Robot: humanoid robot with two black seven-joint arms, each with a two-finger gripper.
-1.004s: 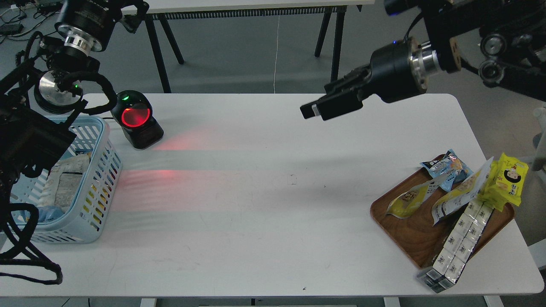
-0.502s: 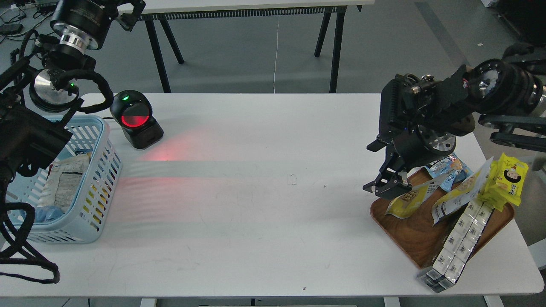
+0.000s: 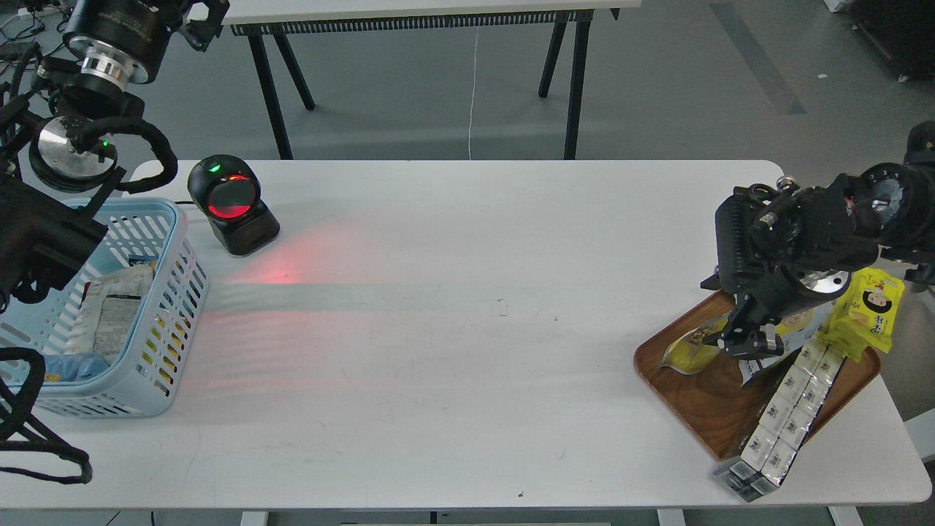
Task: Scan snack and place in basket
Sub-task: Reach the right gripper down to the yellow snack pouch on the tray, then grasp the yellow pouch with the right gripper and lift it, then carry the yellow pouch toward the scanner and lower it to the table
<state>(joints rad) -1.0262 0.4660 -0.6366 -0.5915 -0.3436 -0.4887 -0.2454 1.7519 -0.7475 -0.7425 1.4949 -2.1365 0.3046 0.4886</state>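
The snack [image 3: 689, 350], a small yellow-and-white pouch showing nuts, lies at the left end of the brown wooden tray [image 3: 701, 409] on the right of the table. My right gripper [image 3: 747, 340] points down just to the right of the snack, at its right end, with its fingers slightly apart; whether they touch the snack is unclear. The light blue basket [image 3: 177, 321] stands at the left table edge and holds a few packs. My left arm's dark end [image 3: 44, 241] hangs over the basket's left side, and its fingers cannot be told apart.
A black barcode scanner [image 3: 231, 205] with a red window stands behind and to the right of the basket and casts red light on the table. On the tray are also a bright yellow cartoon-face pack [image 3: 871, 310], a longer yellow-white pouch [image 3: 760, 364] and a strip of small white boxes [image 3: 785, 416] hanging over the tray's front edge.
My right arm swung from high over the table's back right down and to the right, onto the tray beside the snack. My left arm drew slightly up and left.
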